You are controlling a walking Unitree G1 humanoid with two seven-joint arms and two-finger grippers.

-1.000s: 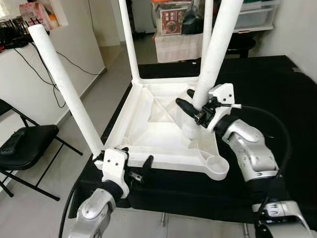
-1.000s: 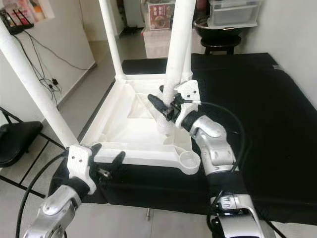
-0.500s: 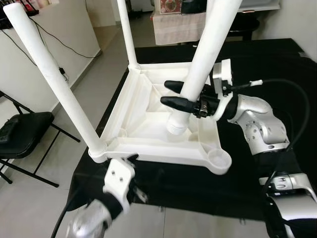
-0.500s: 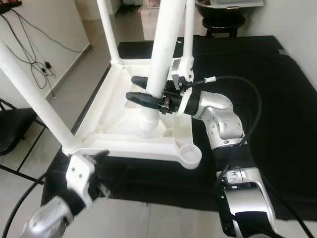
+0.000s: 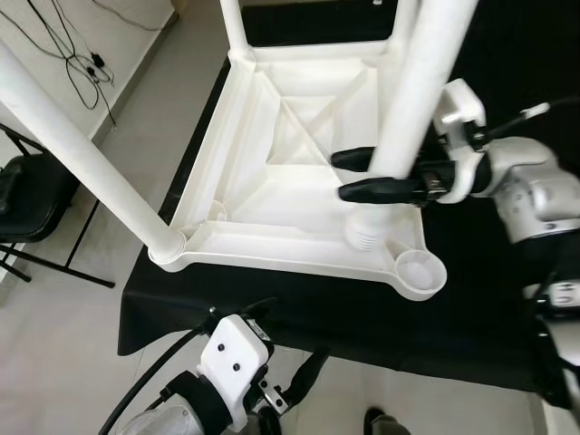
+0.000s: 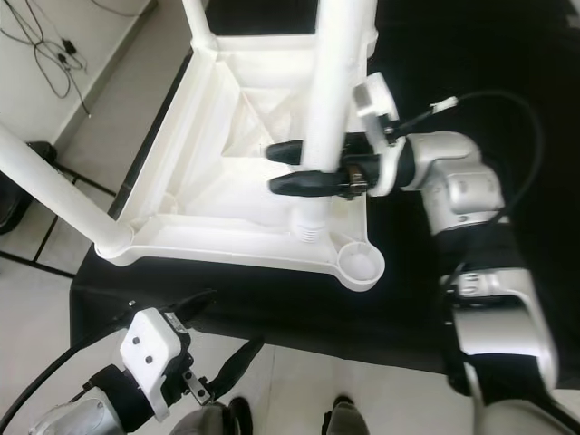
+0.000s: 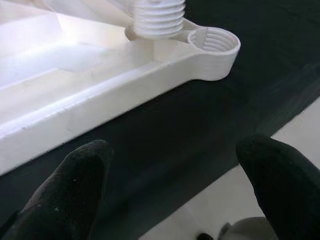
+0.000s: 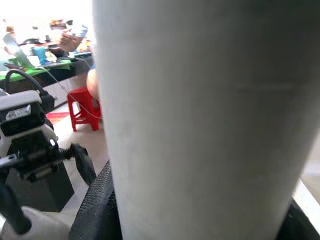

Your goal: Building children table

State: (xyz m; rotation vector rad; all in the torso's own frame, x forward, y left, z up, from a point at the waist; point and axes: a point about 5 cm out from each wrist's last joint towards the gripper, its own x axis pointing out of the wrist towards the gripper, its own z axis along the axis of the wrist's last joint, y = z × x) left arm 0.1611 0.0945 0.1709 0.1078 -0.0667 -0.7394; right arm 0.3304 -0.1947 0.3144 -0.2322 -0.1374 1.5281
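The white table top lies upside down on a black-covered surface. Three white legs stand in its corners, one of them at the near left. My right gripper is shut on a loose fourth leg, held nearly upright. That leg's threaded end hangs just beside the empty round socket at the near right corner. My left gripper is open below the surface's front edge, holding nothing. In the left wrist view its fingers face the socket and the threaded end.
A black folding chair stands on the pale floor at the left, with cables beyond it. A red stool is in the background of the right wrist view. The black surface runs on to the right behind my right arm.
The camera has tilted down. My right gripper carried the loose leg toward the near right corner, beside the empty socket. My left gripper dropped away from the near left leg, below the front edge.
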